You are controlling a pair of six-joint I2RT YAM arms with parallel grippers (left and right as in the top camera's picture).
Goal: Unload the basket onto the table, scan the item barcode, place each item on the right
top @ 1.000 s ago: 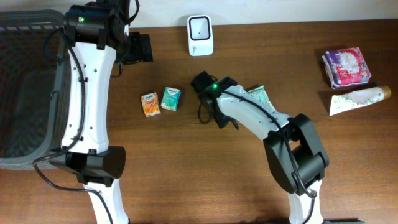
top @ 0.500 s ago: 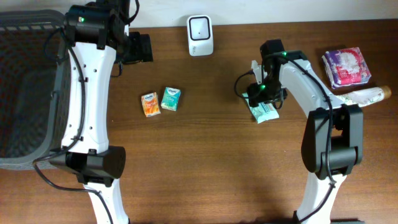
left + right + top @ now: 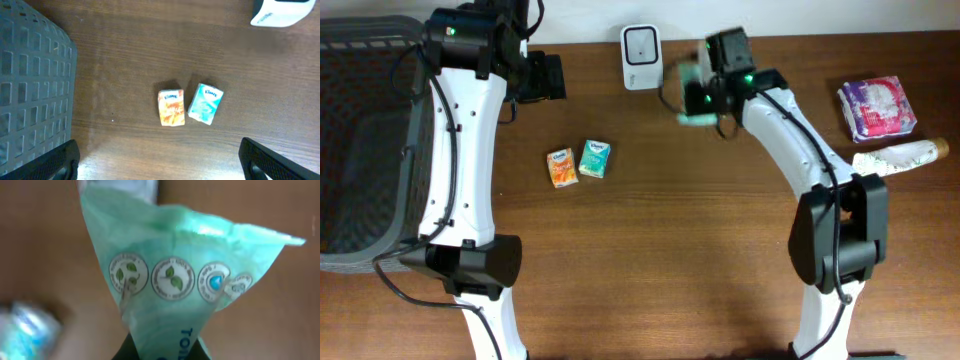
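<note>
basket: a grey basket sits at the far left of the table.
left end effector: its fingers are spread wide and hold nothing. It hangs over two small packs.
orange pack: it lies flat on the table, just beside the blue-green pack.
blue-green pack: it lies flat too. We leave both packs alone.
scanner: a small white box at the back of the table, with a square window on it.
green packet: this is the thing we want to scan. It is up off the table, just right of the scanner, and looks blurry from above. From the wrist we see round leaf marks on it, but no stripes of a barcode.
right end effector: it is closed tight on the green packet, pinching one end.
step now: we think it is bringing the packet to the scanner window.
how to do it well: we should turn the packet so the striped side faces the window. We should bring it near and hold it quiet for a bit. The packet is soft, so it may fold and hide the stripes.
pink pack: it is far to the right, well apart from the scanner.
tube: it lies just below the pink pack.
</note>
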